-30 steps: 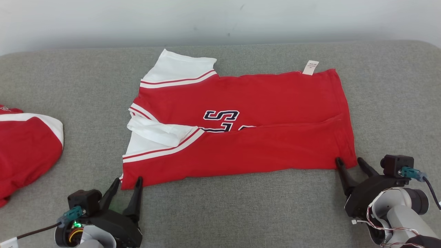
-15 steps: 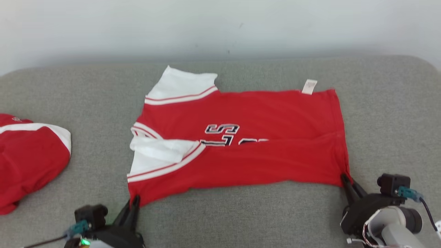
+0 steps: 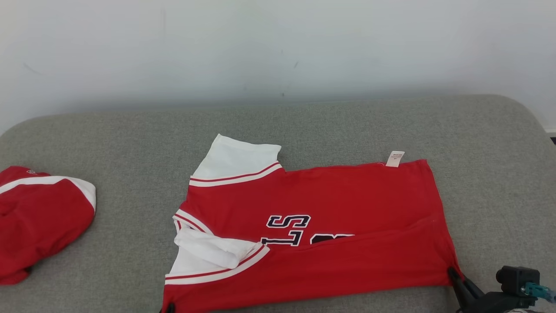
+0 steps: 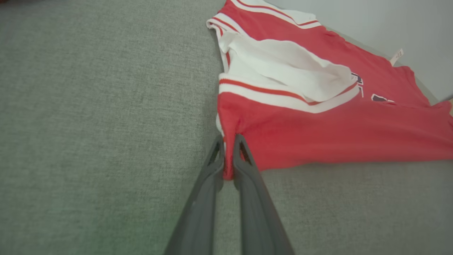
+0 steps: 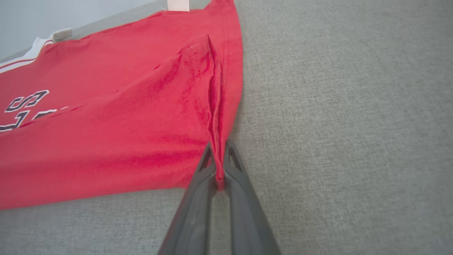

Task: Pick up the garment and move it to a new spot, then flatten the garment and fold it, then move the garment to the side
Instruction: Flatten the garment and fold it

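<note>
Starting at 7 o'clock on the shirt, the left fingers are pressed together on its near left corner, with a nub of red cloth squeezed between the tips. The shirt lies spread across the middle of the grey cushion. Its collar end points to 9 o'clock and its hem to 3 o'clock. Over at 5 o'clock, the right fingers are clamped on the near hem corner, and the cloth there is pulled into a raised ridge.

Where does that leave us? We judge the move to a new spot done and the flattening mostly done. A long near band is already lapped over the front, hiding the lower half of the lettering, so we'd call one lengthwise fold made. With both near corners pinched, we take this as the middle of the folding. We reckon there is more folding to come, and the shift to the side has not begun.

Round the edges, at 9 o'clock a second shirt sits crumpled, well apart from ours. It takes up room on that side, so it could crowd the set-down if we go left. The near white sleeve is bunched on top at the collar end of the lap and may leave a lump. A label sticks out at 1 o'clock, and the wall runs along 12.
</note>
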### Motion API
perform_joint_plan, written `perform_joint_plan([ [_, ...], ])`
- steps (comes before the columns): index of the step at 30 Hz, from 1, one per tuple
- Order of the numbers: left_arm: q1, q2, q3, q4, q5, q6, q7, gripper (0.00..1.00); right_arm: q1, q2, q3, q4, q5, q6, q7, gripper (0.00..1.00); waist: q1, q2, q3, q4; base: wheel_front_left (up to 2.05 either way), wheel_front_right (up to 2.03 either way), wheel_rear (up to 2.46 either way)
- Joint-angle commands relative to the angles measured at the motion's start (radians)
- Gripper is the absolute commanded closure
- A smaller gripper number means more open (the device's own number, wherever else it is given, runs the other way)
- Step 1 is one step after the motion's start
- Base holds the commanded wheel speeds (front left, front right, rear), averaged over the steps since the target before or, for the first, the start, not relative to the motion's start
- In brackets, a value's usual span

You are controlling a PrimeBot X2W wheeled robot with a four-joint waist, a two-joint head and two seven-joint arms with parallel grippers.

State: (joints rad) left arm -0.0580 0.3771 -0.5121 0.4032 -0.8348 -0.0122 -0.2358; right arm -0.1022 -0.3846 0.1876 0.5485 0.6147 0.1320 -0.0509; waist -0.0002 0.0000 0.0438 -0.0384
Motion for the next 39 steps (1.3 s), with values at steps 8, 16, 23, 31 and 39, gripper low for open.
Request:
perform_joint_plan([
  [8,0.055,0.015,0.004,-0.091,-0.018,0.049,0.038,1.0,0.084,0.018,-0.052,-0.087,-0.029,-0.003,0.066,0.89,0.0002,0.0,0.009,0.009,0.0,0.0,0.0],
  [16,0.041,0.012,0.016,-0.104,-0.003,0.064,0.015,0.0,0.094,0.044,-0.105,-0.142,-0.088,-0.003,0.053,0.0,0.0002,0.0,0.001,0.015,0.0,0.0,0.0],
  [23,0.028,-0.001,0.099,-0.144,0.093,0.125,-0.028,0.0,0.07,0.077,-0.144,-0.2,-0.159,-0.003,-0.066,0.0,0.0002,0.0,-0.01,0.019,0.0,0.0,0.0],
  [31,0.064,-0.081,0.25,-0.264,0.367,0.173,-0.03,0.0,0.035,0.147,-0.144,-0.203,-0.277,-0.003,-0.199,0.0,0.0002,0.0,-0.017,0.015,0.0,0.0,0.0],
  [39,0.099,-0.2,0.388,-0.339,0.601,0.114,-0.029,0.0,0.081,0.231,-0.177,-0.32,-0.384,-0.003,-0.214,0.0,0.0002,0.0,-0.007,0.003,0.0,0.0,0.0],
])
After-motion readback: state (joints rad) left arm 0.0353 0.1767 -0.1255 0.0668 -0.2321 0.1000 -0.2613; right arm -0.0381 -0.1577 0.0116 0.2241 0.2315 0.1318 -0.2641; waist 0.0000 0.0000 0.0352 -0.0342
